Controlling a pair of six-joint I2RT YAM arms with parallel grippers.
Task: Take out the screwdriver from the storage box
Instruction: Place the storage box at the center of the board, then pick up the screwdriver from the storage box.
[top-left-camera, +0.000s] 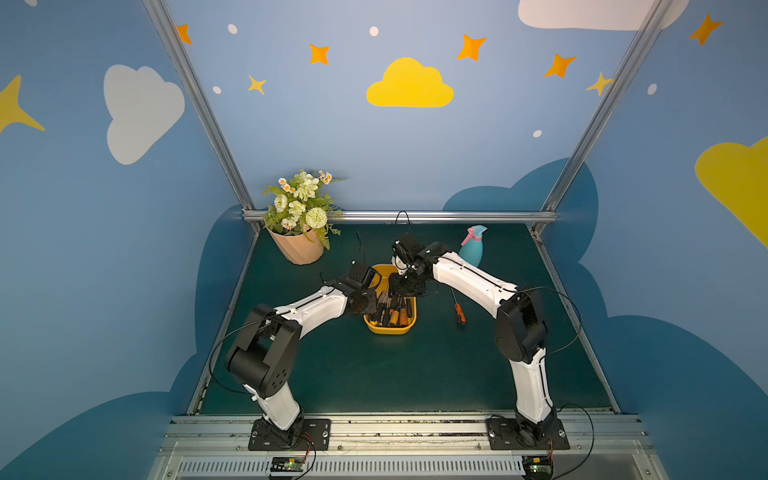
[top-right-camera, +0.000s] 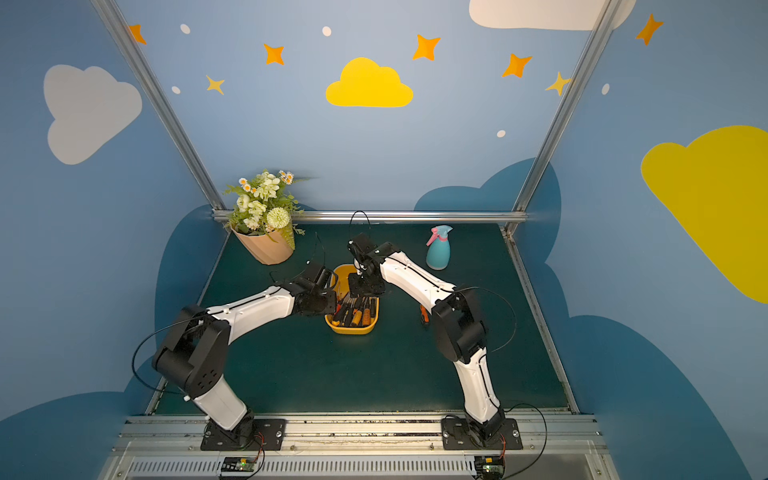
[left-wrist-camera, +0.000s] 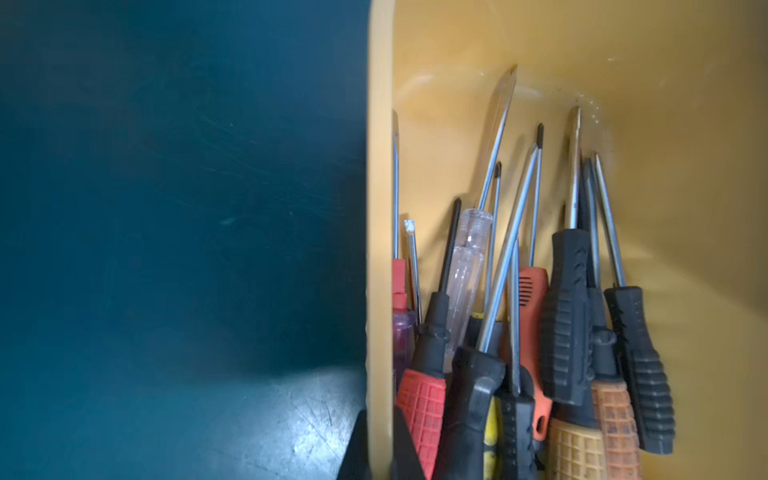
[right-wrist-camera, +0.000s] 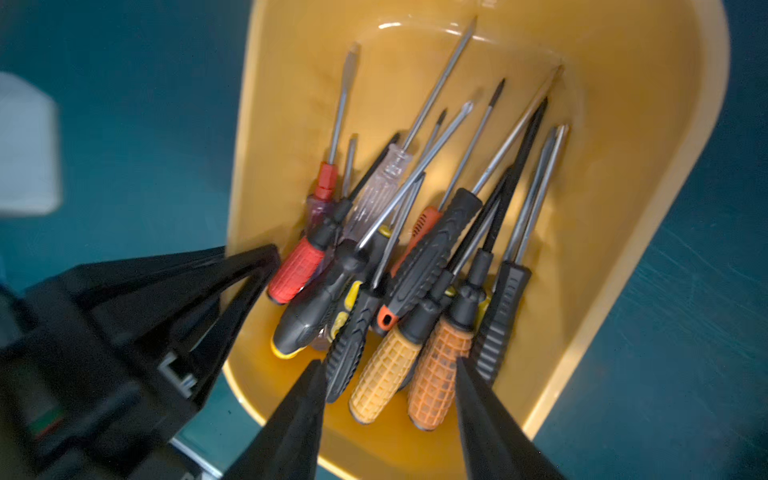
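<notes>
Over the storage box, right claw hangs spread.

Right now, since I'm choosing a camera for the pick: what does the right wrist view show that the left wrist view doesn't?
Only the right wrist view shows the right gripper, open above the handles, and both long sides of the storage box.

Only the left wrist view shows little extra: a close look along one box wall, with bare table filling half the picture.

Both show the left gripper clamped on the box's rim, and the screwdrivers piled inside, including the red handle and the clear handle.
</notes>
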